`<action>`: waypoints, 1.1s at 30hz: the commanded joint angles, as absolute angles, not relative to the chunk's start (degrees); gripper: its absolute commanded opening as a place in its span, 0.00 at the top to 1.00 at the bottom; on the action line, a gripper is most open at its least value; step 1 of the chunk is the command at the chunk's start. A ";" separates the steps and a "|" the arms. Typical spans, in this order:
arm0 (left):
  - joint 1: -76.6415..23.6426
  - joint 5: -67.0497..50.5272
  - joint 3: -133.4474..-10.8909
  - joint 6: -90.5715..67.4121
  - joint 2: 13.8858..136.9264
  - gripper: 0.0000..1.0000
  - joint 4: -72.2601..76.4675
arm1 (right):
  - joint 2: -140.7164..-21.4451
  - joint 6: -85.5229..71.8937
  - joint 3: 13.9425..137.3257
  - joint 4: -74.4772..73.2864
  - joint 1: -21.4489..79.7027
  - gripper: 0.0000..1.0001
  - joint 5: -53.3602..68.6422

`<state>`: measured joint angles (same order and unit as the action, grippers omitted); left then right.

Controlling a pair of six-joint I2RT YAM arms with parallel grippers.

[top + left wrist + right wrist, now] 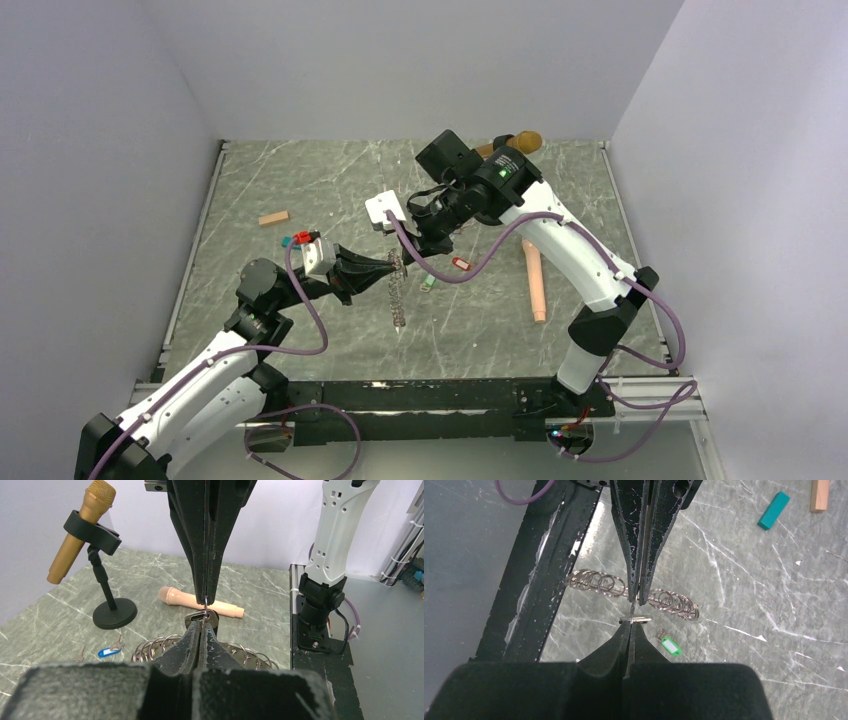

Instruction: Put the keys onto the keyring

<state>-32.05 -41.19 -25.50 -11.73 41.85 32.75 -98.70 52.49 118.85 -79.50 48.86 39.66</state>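
The keyring [594, 582], a wide ring hung with many small wire loops, is held off the table, and in the top view it shows edge-on [399, 295]. My left gripper [204, 624] is shut on its rim, with loops spreading to both sides of the fingers. My right gripper [630, 625] comes from the far side and is shut on the small ring of a key [638, 620], tip to tip with the left gripper [393, 268]. On the table lie a green-tagged key [670, 646], a red-tagged key [460, 263] and a blue-tagged key [109, 651].
A gold microphone [80, 530] stands on a black round-based stand [115, 614] at the back. A peach microphone [535, 285] lies to the right. A tan wooden block [273, 217] and a teal block [774, 511] lie at the left.
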 commanded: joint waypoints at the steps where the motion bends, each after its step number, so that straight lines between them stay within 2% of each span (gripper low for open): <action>1: -31.97 -41.87 -26.21 -12.34 41.64 1.00 37.70 | -98.25 52.14 118.49 -77.20 49.05 1.00 42.63; 33: -31.97 -42.25 -25.52 -14.17 41.58 1.00 40.59 | -98.83 52.34 117.42 -77.15 49.02 1.00 43.33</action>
